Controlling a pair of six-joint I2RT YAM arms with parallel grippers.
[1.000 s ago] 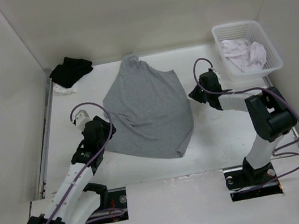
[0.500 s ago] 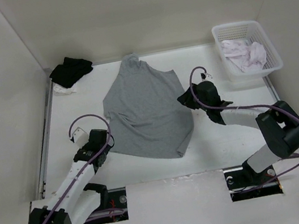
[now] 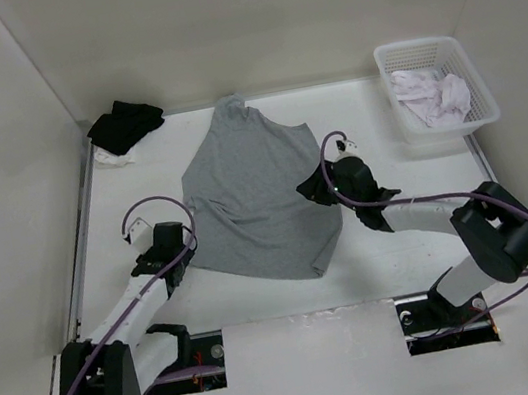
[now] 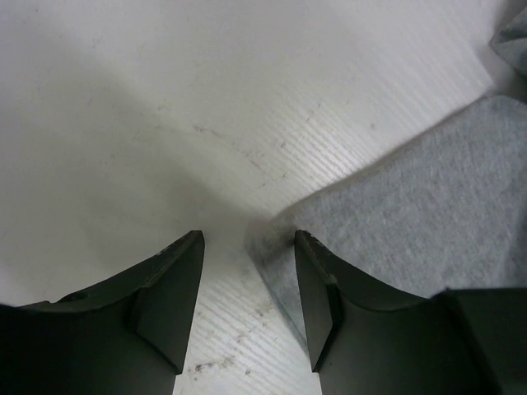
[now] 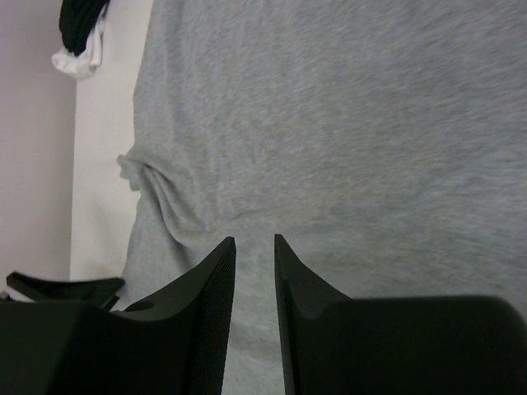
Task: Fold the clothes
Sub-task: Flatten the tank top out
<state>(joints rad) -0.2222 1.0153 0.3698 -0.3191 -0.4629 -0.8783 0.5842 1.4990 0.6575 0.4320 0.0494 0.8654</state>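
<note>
The clothes, a heather-grey tank top (image 3: 258,193), lie spread flat in the middle of the table, neck toward the back wall. My left gripper (image 3: 183,243) sits low at its left hem corner. In the left wrist view this gripper (image 4: 247,247) is open, and the grey corner (image 4: 428,214) reaches in between the fingers beside the right finger (image 4: 317,288). My right gripper (image 3: 311,188) hovers over the top's right edge. In the right wrist view it (image 5: 255,243) shows a narrow gap with grey fabric (image 5: 346,123) under it and nothing pinched.
A black garment (image 3: 125,124) on a white cloth lies in the back left corner and shows as well in the right wrist view (image 5: 82,20). A white basket (image 3: 451,132) with a white-pinkish cloth (image 3: 429,94) stands at the back right. White walls enclose the table.
My right gripper has swung left from beside the tank top to over its right edge, and its jaws have parted. My left gripper has dropped lower toward the left hem corner.
</note>
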